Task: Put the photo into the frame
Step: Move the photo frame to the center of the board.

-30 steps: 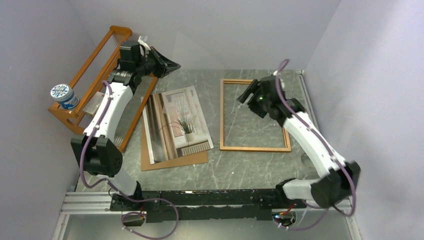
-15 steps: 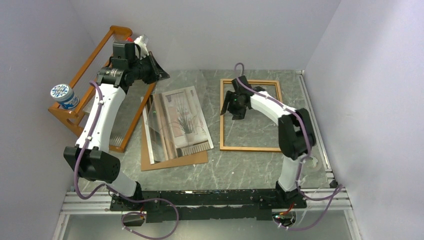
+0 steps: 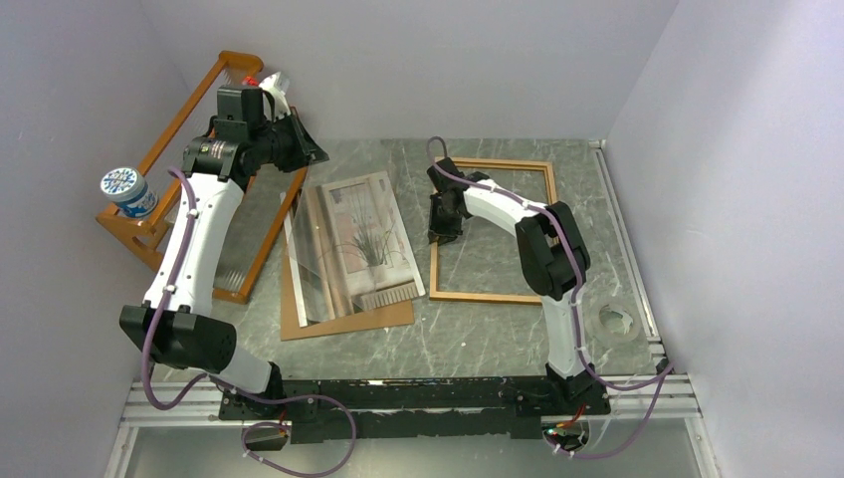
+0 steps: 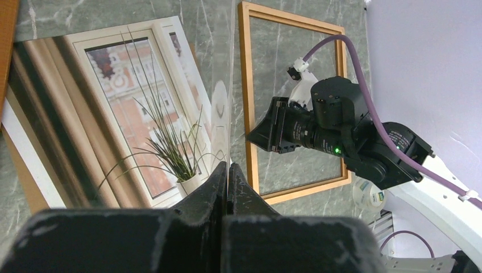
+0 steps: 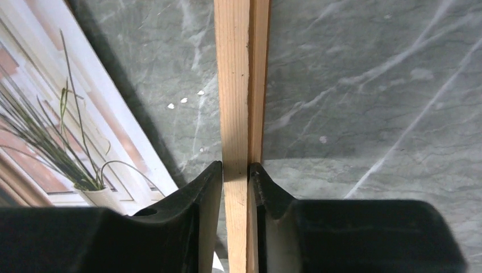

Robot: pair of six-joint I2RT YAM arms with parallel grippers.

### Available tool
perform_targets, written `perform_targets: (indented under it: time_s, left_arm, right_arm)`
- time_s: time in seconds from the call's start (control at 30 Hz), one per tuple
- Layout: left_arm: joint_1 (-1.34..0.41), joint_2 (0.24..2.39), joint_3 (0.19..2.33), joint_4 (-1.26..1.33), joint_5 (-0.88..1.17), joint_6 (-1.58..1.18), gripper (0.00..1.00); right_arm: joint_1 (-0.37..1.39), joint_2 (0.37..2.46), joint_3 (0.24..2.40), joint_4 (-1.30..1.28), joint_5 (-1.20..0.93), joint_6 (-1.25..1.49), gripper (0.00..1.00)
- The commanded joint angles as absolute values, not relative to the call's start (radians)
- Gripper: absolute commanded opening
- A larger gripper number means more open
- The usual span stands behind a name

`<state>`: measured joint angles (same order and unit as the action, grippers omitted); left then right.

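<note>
Left gripper (image 4: pixel 228 168): raised at the far left by the rack (image 3: pixel 242 62). Its fingers are pressed together on the edge of a thin clear sheet (image 3: pixel 307 279).
Sheet: tilted, upper edge in the left gripper. Its lower part comes down over the left side of the photo (image 3: pixel 358 244), where it glints, but whether it rests there I cannot tell.
Right gripper (image 5: pixel 236 168): low over the table (image 3: pixel 478 339), arm stretched far forward and across to the left. The fingers straddle the frame's left rail, one pad on each side – not yet clamped on the wood.
Frame (image 3: pixel 488 297): flat on the table at centre right, with grey marble showing through its opening. Nothing lies inside it.
Photo: face up and turned slightly askew, left of the frame and outside it. It shows a spiky potted plant at a window with beige curtains. A strip of bare table runs between its right edge and the frame's left rail.
Board (image 3: pixel 348 321): plain brown and flat under the photo, sticking out along the photo's near and left edges.
Rack: orange wood, set along the left wall and running from near to far.
Tub (image 3: pixel 127 191): blue and white, upright in the rack's near end – well apart from both grippers.
Roll (image 3: pixel 617 321): pale ring on the table near the right edge, beyond the frame's near right corner.
</note>
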<state>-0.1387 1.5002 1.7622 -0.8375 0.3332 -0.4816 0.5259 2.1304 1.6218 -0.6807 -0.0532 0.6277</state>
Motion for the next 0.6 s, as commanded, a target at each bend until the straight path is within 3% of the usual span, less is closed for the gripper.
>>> perform_targets:
  time_s: [0.0, 0.23, 0.37, 0.43, 0.57]
  left_arm:
    - [-0.133, 1.455, 1.792, -0.817, 0.322, -0.475, 0.02]
    - [-0.133, 1.447, 1.787, -0.818, 0.320, -0.487, 0.03]
    - [-0.133, 1.442, 1.786, -0.811, 0.339, -0.501, 0.02]
    - [-0.133, 1.441, 1.787, -0.804, 0.355, -0.507, 0.02]
    - [-0.133, 1.430, 1.787, -0.773, 0.376, -0.528, 0.03]
  right_arm:
    - [0.559, 2.140, 1.653, -0.665, -0.113, 0.616, 0.27]
    - [0.591, 2.143, 1.666, -0.656, -0.174, 0.609, 0.28]
    - [0.591, 2.107, 1.654, -0.654, -0.208, 0.616, 0.34]
    - [0.587, 2.081, 1.654, -0.659, -0.210, 0.621, 0.42]
    - [0.547, 1.982, 1.618, -0.651, -0.171, 0.657, 0.68]
